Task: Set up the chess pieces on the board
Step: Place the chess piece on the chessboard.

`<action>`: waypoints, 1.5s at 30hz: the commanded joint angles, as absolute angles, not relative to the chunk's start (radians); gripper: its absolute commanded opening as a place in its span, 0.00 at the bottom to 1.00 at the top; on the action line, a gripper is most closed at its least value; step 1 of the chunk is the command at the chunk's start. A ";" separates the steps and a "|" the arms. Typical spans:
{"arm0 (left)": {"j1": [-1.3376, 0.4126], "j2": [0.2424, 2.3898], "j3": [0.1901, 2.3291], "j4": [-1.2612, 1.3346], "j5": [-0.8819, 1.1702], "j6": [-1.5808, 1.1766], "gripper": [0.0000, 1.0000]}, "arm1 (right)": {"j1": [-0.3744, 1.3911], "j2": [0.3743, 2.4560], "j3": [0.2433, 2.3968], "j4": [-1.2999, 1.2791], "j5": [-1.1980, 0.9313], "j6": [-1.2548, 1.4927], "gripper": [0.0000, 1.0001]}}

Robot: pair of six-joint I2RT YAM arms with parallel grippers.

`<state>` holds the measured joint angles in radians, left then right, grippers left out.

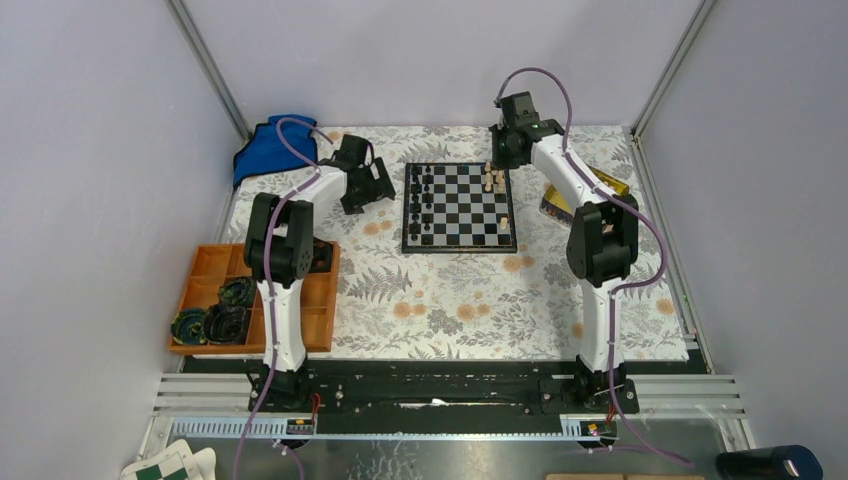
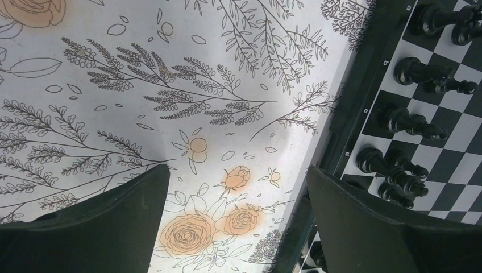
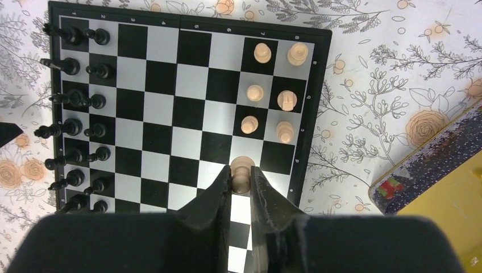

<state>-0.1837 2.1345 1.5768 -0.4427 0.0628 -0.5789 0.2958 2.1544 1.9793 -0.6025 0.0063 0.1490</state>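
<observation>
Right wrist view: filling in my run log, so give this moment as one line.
right gripper: shut on light pawn over chessboard | left gripper: open, beside chessboard | black pieces: lined up

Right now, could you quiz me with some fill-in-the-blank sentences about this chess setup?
The right tool grips a chess piece coloured ____ (pale or black).
The left tool hangs ____ (open or shut) over the tablecloth.
Most pieces standing on the board are ____ (pale or black).
Missing: pale; open; black.

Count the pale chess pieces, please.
8 pale pieces: six paired along the board's right edge, one in the right gripper, one alone nearer the arms; others may be hidden.
</observation>
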 commanded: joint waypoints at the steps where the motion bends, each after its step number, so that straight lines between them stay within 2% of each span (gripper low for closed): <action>1: -0.185 2.105 1.554 -0.433 0.052 -0.590 0.99 | 0.315 2.167 2.001 -0.622 0.002 0.122 0.00; 19: -0.185 2.102 1.541 -0.433 0.045 -0.584 0.99 | 0.360 2.216 1.897 -0.576 0.006 0.112 0.00; 45: -0.186 2.112 1.532 -0.427 0.044 -0.583 0.99 | 0.360 2.283 1.927 -0.562 0.074 0.093 0.00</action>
